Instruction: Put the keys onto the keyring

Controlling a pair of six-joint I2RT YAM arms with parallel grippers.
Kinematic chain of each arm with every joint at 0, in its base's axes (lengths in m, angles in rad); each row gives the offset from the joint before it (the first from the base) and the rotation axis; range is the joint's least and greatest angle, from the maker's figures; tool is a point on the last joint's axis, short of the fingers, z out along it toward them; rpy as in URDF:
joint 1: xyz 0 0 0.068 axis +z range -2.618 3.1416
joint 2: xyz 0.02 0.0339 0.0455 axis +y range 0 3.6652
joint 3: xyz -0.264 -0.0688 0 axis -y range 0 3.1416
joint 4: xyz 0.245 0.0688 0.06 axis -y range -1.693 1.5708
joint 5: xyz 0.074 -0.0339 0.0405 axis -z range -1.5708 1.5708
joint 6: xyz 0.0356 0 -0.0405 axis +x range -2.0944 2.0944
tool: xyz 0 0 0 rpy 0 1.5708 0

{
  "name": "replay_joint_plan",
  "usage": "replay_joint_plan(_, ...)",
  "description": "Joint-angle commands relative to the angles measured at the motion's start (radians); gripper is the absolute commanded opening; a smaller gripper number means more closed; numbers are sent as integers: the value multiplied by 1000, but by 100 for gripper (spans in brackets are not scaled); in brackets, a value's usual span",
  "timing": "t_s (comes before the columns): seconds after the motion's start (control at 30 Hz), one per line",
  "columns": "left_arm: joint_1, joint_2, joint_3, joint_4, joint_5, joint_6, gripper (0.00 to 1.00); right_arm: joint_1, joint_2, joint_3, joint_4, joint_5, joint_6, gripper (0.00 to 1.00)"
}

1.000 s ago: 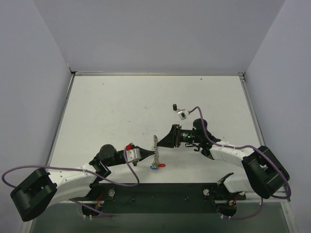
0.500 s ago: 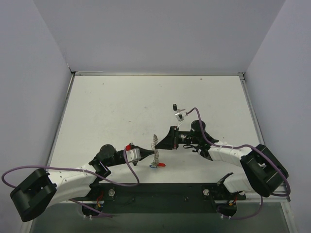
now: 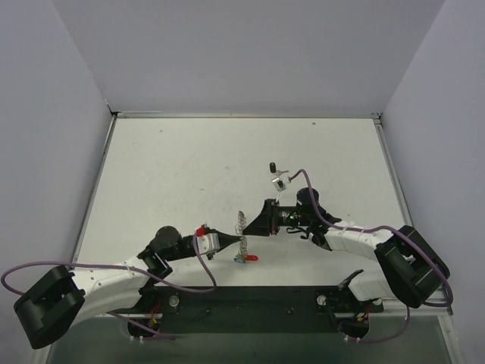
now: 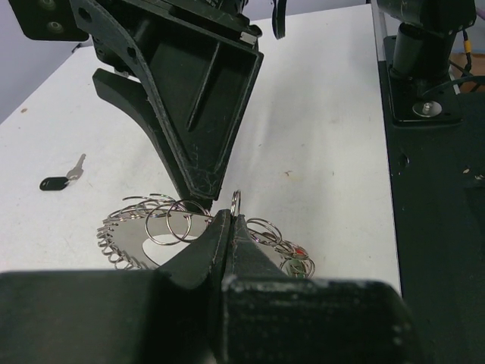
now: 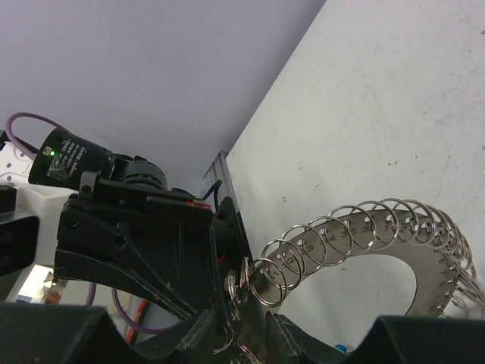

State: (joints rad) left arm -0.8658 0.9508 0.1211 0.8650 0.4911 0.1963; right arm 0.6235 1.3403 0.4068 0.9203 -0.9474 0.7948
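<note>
Hard to read: from the top view the keyring [image 3: 242, 225] is edge-on, just a thin coil-like sliver between the 2 sets of fingertips, lower middle of frame. In the left wrist view that arm's own fingers cover part of the ring, and the right wrist view cuts it off at the right edge. There's a small silvery bit [image 3: 281, 181] just below the black key [image 3: 271, 165], right of centre; can't identify it.

Pose: the left gripper [image 3: 239, 243] is clamped tight on the keyring's rim, holding it upright. The right gripper [image 3: 253, 226] has its tip at the ring's upper coils, jaws a narrow gap apart; can't tell if a loop is pinched. The red and blue keys [image 3: 244, 258] sit just below the ring. Both arms are stretched low, converging from the lower corners.

Room: white table [image 3: 167, 174], pale lavender walls [image 3: 250, 53] on 3 sides.
</note>
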Motion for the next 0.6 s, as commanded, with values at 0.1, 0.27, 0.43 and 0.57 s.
replay_joint_plan(0.1,-51,19,55,-119,-42,110,0,-2,-62,43,-73,1,-106,36)
replay_joint_plan(0.27,-90,83,55,-112,-95,134,0,-10,-127,59,-256,64,-192,43)
replay_joint_plan(0.43,-116,187,83,-92,-160,138,0,-31,-214,60,-466,166,-275,50)
replay_joint_plan(0.57,-128,273,91,-22,-181,129,0,-48,-273,40,-543,220,-312,57)
